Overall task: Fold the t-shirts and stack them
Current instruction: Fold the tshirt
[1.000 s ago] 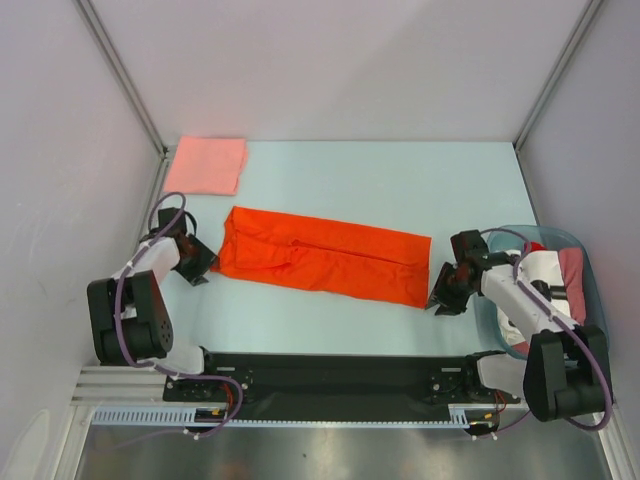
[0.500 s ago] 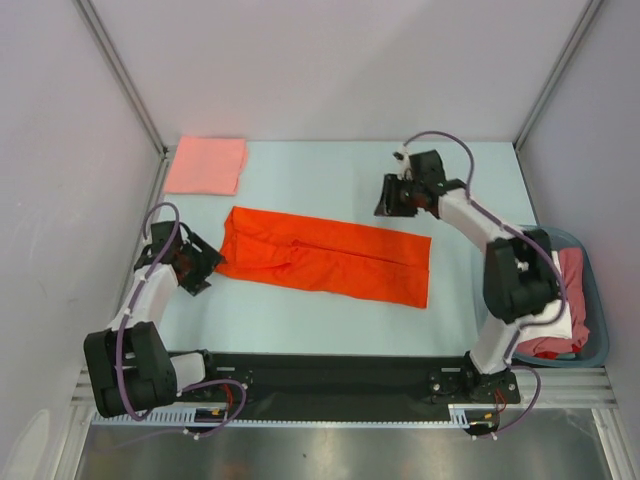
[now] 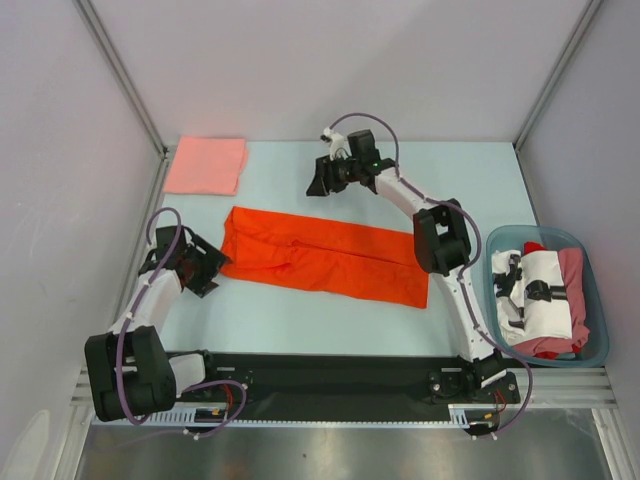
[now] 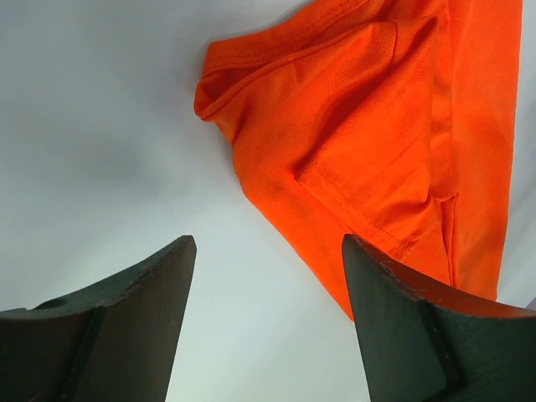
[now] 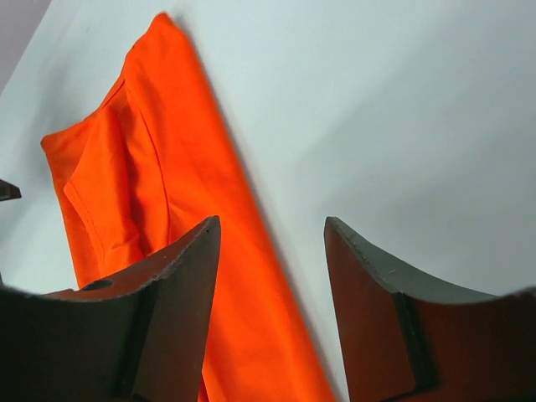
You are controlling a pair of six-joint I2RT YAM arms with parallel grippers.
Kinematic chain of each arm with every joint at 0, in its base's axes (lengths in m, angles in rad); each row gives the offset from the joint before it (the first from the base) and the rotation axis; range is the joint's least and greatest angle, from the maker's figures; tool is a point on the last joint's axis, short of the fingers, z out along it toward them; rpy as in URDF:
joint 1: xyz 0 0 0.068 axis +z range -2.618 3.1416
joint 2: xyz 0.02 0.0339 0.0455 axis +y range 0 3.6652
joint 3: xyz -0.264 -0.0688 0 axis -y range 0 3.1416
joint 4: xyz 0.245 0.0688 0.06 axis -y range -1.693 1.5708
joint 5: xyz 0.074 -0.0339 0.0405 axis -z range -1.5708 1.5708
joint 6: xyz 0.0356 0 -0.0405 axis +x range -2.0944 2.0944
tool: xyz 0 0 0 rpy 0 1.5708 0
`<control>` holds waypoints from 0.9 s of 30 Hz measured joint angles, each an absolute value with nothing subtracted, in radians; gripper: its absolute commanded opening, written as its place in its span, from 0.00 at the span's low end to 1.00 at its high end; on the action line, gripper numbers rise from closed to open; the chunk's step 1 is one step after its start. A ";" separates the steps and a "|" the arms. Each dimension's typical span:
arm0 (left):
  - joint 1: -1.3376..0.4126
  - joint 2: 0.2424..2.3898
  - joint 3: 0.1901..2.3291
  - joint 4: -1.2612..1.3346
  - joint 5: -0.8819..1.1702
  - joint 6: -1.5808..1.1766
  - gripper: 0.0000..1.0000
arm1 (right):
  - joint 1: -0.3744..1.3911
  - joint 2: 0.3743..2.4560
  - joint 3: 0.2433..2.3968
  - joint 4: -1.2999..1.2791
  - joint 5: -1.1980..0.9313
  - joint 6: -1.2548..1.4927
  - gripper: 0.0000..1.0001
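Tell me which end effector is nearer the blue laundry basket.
Right. The right end effector hangs over the far middle of the table, beyond the orange shirt. The left end effector sits at the shirt's left end, across the table from the basket.

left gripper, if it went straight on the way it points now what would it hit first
Probably the nearest end of the orange t-shirt, lying just ahead of the open left gripper. A strip of bare table comes before it, so a downward tilt could meet that first; depth is unclear.
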State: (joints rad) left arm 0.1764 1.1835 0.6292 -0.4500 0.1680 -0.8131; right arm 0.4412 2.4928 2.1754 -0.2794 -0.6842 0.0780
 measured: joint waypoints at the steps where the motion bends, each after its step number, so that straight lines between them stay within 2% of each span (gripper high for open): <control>1: 0.174 1.184 0.629 -0.450 0.168 -0.814 0.77 | 0.451 2.511 2.184 -0.279 -0.698 0.079 0.61; 10: 0.170 1.177 0.623 -0.450 0.142 -0.849 0.78 | 0.536 2.598 2.203 -0.318 -0.720 0.058 0.66; 16: 0.170 1.177 0.608 -0.450 0.134 -0.865 0.77 | 0.568 2.607 2.219 -0.340 -0.696 0.023 0.63; 20: 0.170 1.176 0.607 -0.451 0.129 -0.865 0.77 | 0.567 2.621 2.241 -0.349 -0.681 0.012 0.48; 21: 0.170 1.174 0.607 -0.451 0.125 -0.865 0.77 | 0.567 2.628 2.251 -0.350 -0.676 0.010 0.37; 24: 0.169 1.168 0.607 -0.450 0.118 -0.865 0.77 | 0.564 2.637 2.253 -0.355 -0.661 0.017 0.18; 27: 0.169 1.169 0.607 -0.451 0.112 -0.866 0.77 | 0.559 2.644 2.256 -0.355 -0.664 0.030 0.09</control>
State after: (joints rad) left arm 0.1692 1.1687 0.6075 -0.4507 0.1116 -0.8661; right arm 0.5587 2.6442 2.2559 -0.3550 -0.6640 0.0303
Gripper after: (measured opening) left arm 0.775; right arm 0.148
